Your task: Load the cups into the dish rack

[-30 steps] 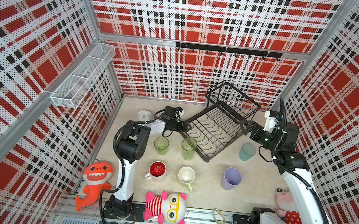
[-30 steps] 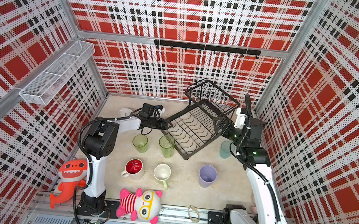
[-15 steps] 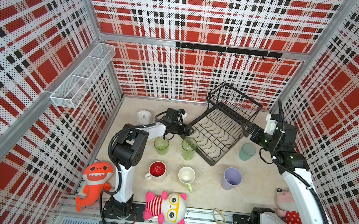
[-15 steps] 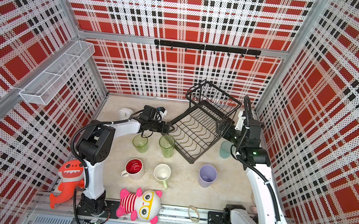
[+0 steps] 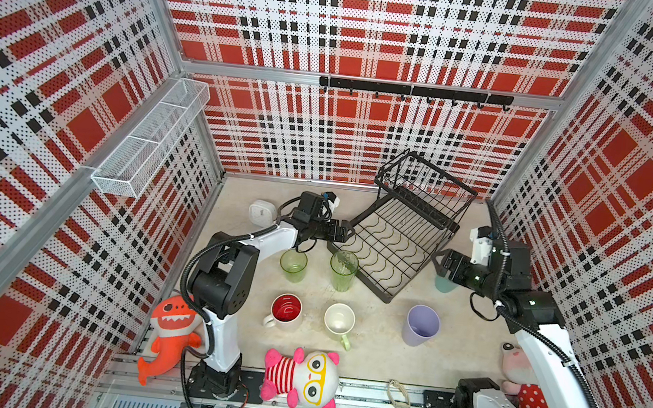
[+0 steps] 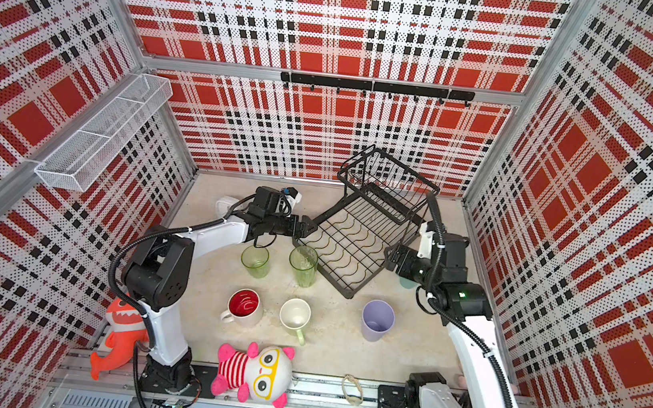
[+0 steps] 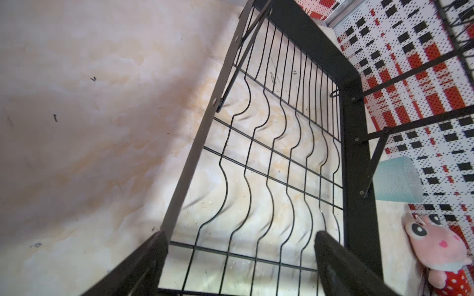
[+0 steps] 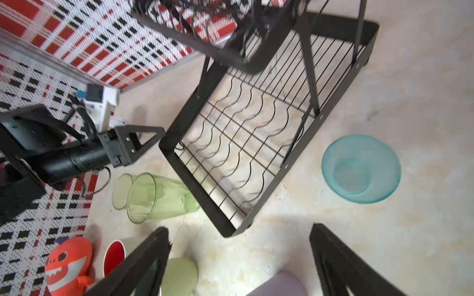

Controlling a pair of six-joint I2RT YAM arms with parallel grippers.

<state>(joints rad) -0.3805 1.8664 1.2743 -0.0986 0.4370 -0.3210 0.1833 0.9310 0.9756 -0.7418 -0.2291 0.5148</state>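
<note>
**Rack got nudged round, both grippers off it, zero cups loaded**

Vs a sec ago the dish rack [image 5: 391,242] has swung a bit and slid toward the front, so its near corner sits closer to the cups. The right gripper [image 5: 439,264] was at the rack's edge on its own side. It's backed off now and hangs over the small teal cup [image 8: 361,169], which stands on the table [image 5: 375,344] just beside that edge. Its fingers are spread w/ nothing between them.

The left gripper [image 5: 348,232] is still at the rack's opposite corner, jaws wide apart too. The lower tier shows thru the gap in the wrist view, and it's not pinching anything afaict. IMO the repositioning bit is over and actual loading comes next. Both tiers of the rack are empty.

The other cups are all upright in front of the rack:
- two green tumblers [image 5: 293,265] closest, the taller one [image 5: 343,269] right up against the frame (touching? can't tell)
- white mug [image 5: 286,311] w/ red inside
- pale green mug [image 5: 339,319]
- lavender tumbler [image 5: 421,324], further out

Surface is a beige marbled top w/ a few scuffs. The room has red/black/white plaid pegboard walls [image 5: 378,31] on 3 sides, w/ a white mesh shelf [image 5: 147,143] and a black hook rail [image 5: 413,90] up on them. Plush toys [image 5: 301,378] sit well in front of the rack.
</note>
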